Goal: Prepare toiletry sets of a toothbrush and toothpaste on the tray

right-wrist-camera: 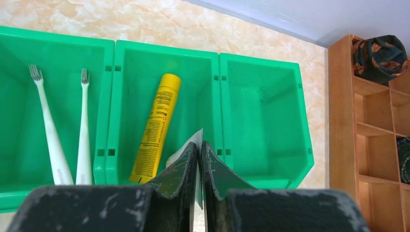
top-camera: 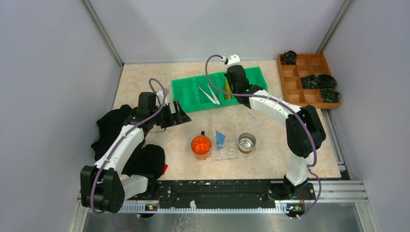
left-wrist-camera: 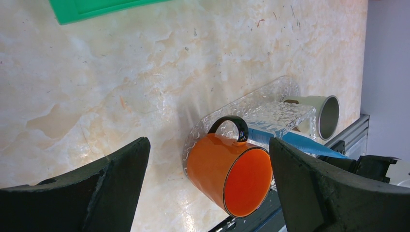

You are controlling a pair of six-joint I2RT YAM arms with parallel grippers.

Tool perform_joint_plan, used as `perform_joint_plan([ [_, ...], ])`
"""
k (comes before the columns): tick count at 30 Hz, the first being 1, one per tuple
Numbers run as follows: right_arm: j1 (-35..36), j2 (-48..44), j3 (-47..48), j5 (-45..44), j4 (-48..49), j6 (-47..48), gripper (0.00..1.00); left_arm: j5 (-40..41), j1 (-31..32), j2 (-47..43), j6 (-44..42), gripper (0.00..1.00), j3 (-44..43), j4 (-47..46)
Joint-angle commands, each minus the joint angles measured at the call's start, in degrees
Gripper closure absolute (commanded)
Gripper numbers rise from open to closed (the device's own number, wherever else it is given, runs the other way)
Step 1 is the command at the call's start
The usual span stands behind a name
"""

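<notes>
Right gripper pinches white toothpaste (mostly hidden); tip shows.

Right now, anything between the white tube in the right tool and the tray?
Only the green bin's near wall, which the white toothpaste tube pinched in the right tool must lift over. Nothing visible lies on the tabletop from there to the tray.

A compartmented green bin lies at the back of the marbled worktop. At the far right, a brown wooden box holds dark rolled bundles in several cells. Nearer, an orange mug with a black handle and a pale, steel-lined cup stand upright, apart. Black cloth is heaped at the left.
</notes>
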State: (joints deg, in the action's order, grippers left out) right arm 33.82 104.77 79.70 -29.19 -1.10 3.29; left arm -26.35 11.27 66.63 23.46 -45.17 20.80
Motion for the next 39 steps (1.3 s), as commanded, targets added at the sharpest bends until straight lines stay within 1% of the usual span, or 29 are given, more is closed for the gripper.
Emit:
perform_joint_plan([
  [1,-0.51,0.52,0.06,2.06,-2.22,-1.78,0.95,0.37,0.07,-0.14,-0.78,0.01,-0.70,0.41],
  [4,-0.60,0.36,0.03,2.83,-2.28,-2.04,1.00,0.54,0.07,-0.03,-0.94,0.01,-0.97,0.64],
  [8,-0.69,-1.04,0.19,3.32,-2.55,-2.23,1.00,0.67,0.07,0.19,-1.05,0.01,-1.30,0.86],
  [10,-0.72,-3.14,1.05,3.35,-3.71,-2.38,1.00,0.88,0.07,0.20,-1.34,0.01,-1.63,1.42],
  [14,-0.85,-9.39,3.77,3.99,-7.11,-2.13,1.00,1.60,0.07,-0.29,-1.67,0.01,-2.48,2.66],
  [20,-0.71,-17.10,8.51,7.51,-17.02,-3.64,1.00,1.66,0.07,-2.24,-1.49,0.01,-3.30,3.84],
  [26,-0.71,-27.29,7.19,13.08,-25.55,-8.59,1.00,1.34,0.07,-4.88,-1.07,0.01,-3.70,5.23],
  [29,0.09,-33.18,3.55,15.01,-28.95,-11.24,1.00,1.32,0.07,-5.88,-0.84,0.01,-3.67,5.54],
  [33,3.48,-39.55,-1.53,16.29,-32.02,-14.43,1.00,0.87,0.07,-7.19,-0.68,0.01,-3.61,5.79],
  [39,15.49,-43.37,-4.00,9.24,-36.59,-16.31,1.00,0.23,0.07,-8.07,-0.37,0.01,-3.89,5.86],
])
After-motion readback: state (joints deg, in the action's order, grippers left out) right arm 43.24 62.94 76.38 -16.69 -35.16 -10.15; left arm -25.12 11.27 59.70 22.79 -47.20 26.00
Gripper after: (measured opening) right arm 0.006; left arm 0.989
